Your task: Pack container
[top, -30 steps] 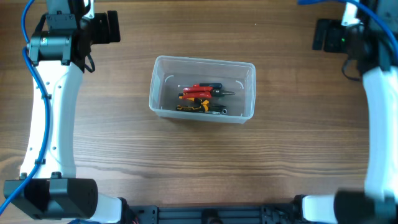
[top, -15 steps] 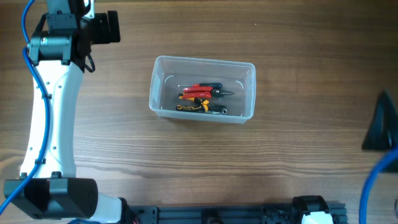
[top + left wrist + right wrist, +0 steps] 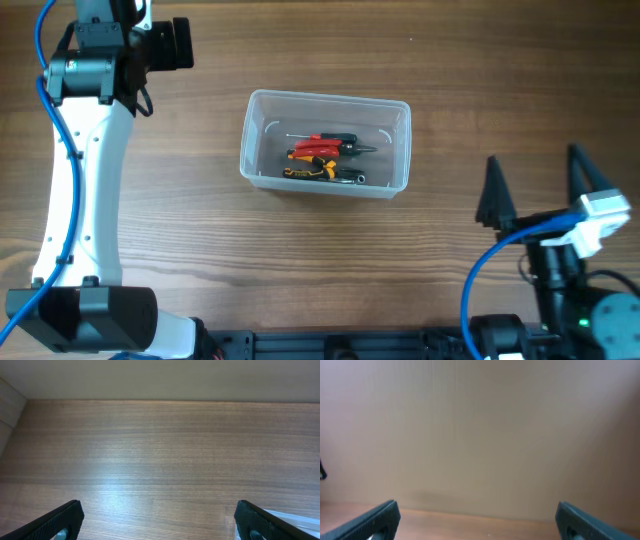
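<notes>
The clear plastic container [image 3: 325, 143] stands on the wooden table near the middle. Inside lie several hand tools: red-handled pliers [image 3: 320, 147] and a yellow-and-black tool [image 3: 310, 172]. My right gripper [image 3: 540, 185] is open and empty at the front right, its two black fingers pointing up and far apart. In the right wrist view its fingertips [image 3: 479, 520] frame a blurred wall and table edge. My left gripper [image 3: 159, 520] is open and empty over bare wood at the far left; a corner of the container [image 3: 295, 519] shows by its right finger.
My left arm [image 3: 85, 170] runs along the table's left side, from the front edge to the back. The right arm's base [image 3: 575, 320] sits at the front right corner. A pale wall lies beyond the table's far edge [image 3: 160, 400].
My right arm has swung from the back right corner down to the front right, with its open fingers now showing upward. The left arm and the container have not moved.
</notes>
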Controlling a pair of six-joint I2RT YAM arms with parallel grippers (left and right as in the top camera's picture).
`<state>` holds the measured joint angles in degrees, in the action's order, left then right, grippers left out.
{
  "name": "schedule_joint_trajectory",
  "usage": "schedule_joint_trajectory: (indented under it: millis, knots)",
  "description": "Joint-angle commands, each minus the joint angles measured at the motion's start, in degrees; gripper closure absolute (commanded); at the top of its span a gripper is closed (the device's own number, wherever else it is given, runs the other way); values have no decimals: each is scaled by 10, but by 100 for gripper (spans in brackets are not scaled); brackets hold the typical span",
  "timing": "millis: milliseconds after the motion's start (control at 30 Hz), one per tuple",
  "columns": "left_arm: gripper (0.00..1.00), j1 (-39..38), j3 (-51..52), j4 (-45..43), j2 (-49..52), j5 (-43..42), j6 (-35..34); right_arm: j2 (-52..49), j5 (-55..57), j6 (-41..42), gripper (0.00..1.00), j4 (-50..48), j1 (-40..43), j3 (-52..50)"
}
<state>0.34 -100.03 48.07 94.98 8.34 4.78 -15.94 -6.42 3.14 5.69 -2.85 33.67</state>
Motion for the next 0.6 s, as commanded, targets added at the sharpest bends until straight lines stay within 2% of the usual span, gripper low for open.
schedule_joint_trajectory:
  millis: [0, 233, 567]
  knots:
    - [0, 2, -4, 0, -5, 3, -10, 55, -11, 64, 0, -66, -1, -96]
    - [0, 2, -4, 0, -5, 3, -10, 125, 21, 139, 0, -111, -1, -234]
    - [0, 2, -4, 0, -5, 3, -10, 158, 32, 137, 0, -138, -1, -310]
